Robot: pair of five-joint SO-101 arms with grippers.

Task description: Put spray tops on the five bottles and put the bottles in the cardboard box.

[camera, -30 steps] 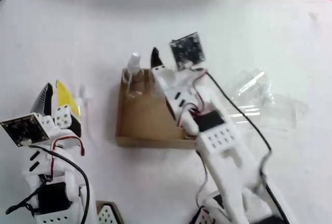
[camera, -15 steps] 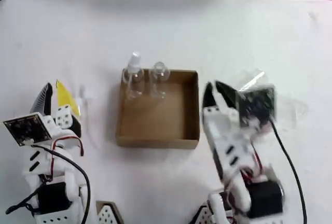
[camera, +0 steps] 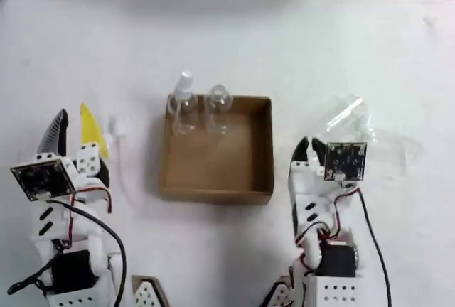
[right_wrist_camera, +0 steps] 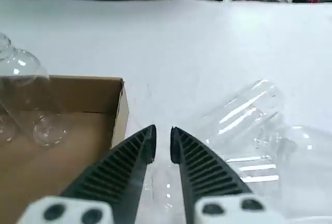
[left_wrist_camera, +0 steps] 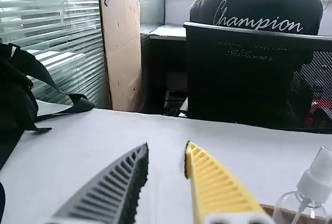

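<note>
The cardboard box [camera: 213, 193] sits mid-table. In its far left corner stand two clear bottles: one with a white spray top [camera: 183, 99] and one without a top [camera: 218, 104]. The right wrist view has the topless one [right_wrist_camera: 21, 73] in the box [right_wrist_camera: 83, 81]. A loose spray top [camera: 114, 132] lies left of the box. More clear bottles [camera: 355, 126] [right_wrist_camera: 244, 110] lie right of the box. My right gripper [camera: 308, 148] [right_wrist_camera: 163, 130] hangs between box and lying bottles, narrowly open and holding nothing. My left gripper [camera: 73, 121] [left_wrist_camera: 165, 151] is open and holds nothing, beside the loose top.
White table all around, with free room at the far side. The left wrist view catches the capped bottle [left_wrist_camera: 311, 193] at its edge. A chair and a seated person are beyond the table's far edge.
My right arm pulled back from the box's far left corner to the box's right side, leaving the topless bottle standing in the box. The left arm barely moved.
</note>
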